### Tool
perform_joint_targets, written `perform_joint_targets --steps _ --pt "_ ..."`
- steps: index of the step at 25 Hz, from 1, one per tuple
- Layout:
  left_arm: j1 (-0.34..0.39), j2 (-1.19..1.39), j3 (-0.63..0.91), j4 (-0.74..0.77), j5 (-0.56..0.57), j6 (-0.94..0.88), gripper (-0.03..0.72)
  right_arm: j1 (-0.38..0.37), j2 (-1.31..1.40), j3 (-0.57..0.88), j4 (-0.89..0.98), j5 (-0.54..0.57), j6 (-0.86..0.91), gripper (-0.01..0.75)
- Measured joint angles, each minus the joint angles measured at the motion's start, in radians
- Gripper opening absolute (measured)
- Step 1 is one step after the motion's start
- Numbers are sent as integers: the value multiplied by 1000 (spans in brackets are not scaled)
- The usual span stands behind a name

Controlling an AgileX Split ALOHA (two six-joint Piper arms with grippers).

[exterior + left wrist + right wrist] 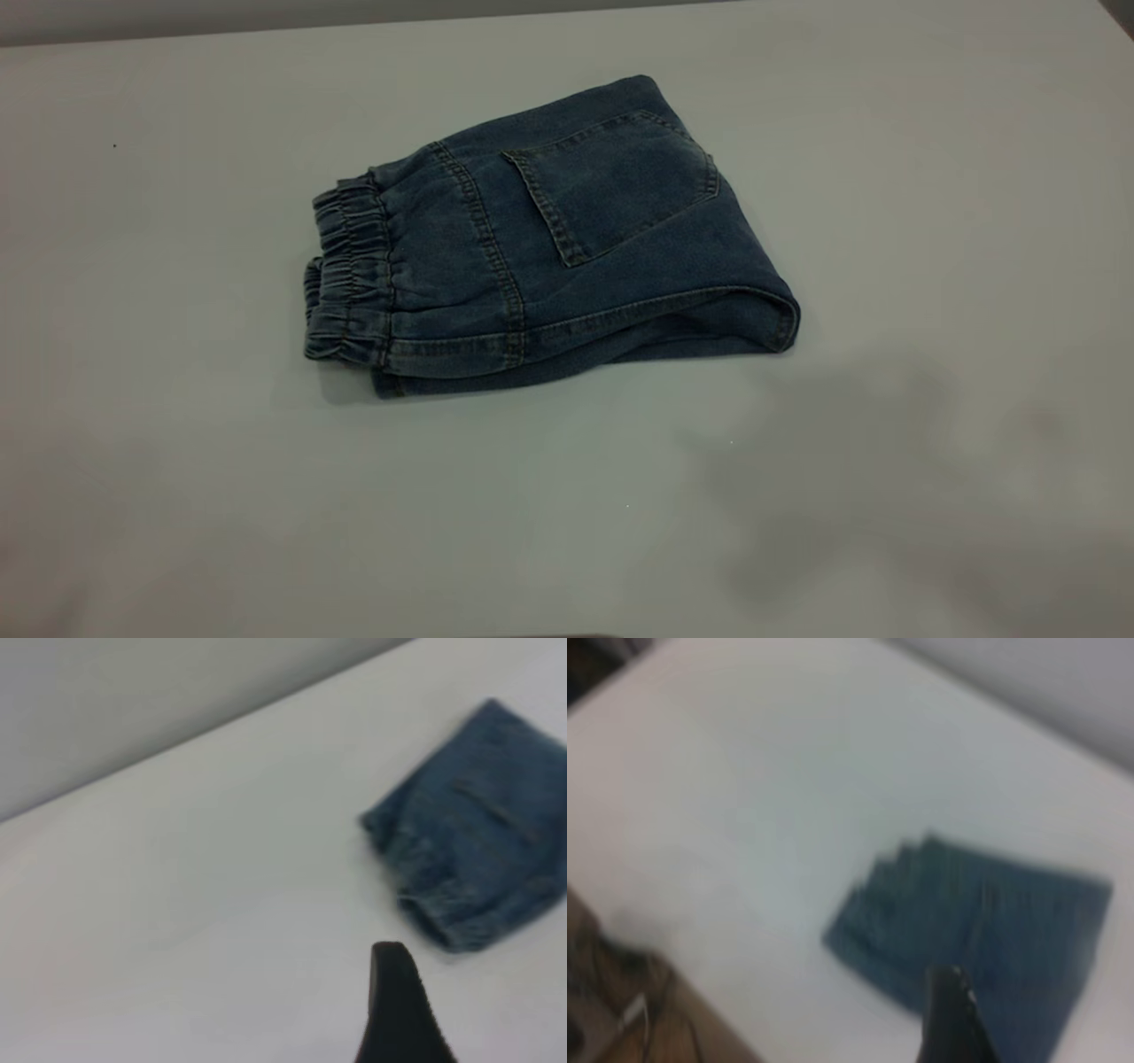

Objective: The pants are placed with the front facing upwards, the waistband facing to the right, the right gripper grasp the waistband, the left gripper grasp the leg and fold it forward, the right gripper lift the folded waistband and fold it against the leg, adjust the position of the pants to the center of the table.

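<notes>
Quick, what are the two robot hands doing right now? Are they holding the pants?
Left end effector: off the pants, holding nothing; open or shut cannot be told.
Right end effector: above the pants, not holding them; open or shut cannot be told.

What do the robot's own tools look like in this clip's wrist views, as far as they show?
Very little shows. The left tool appears as one plain black, wedge-shaped finger with a rounded tip, matte, no markings or cable visible. The right tool shows as a dark, narrower pointed finger with small pale specks along one edge. No arm bodies appear in the exterior view.
</notes>
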Motion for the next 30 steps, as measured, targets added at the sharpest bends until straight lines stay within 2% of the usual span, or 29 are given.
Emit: perform_joint_targets --steps 4,14,18,24,30 --pt "0 -55 101 -64 0 6 410 0 -123 250 -5 0 0 376" --pt "0 -202 508 -87 0 7 410 0 -468 874 -26 -14 11 376" --pt "0 -244 616 -115 0 6 410 0 -611 1098 -32 -19 11 376" --pt "0 -306 700 -115 0 6 410 0 -853 1312 -50 -100 40 376" --pt "0 -360 772 -139 -6 6 410 0 -1071 1396 -88 -154 91 376"
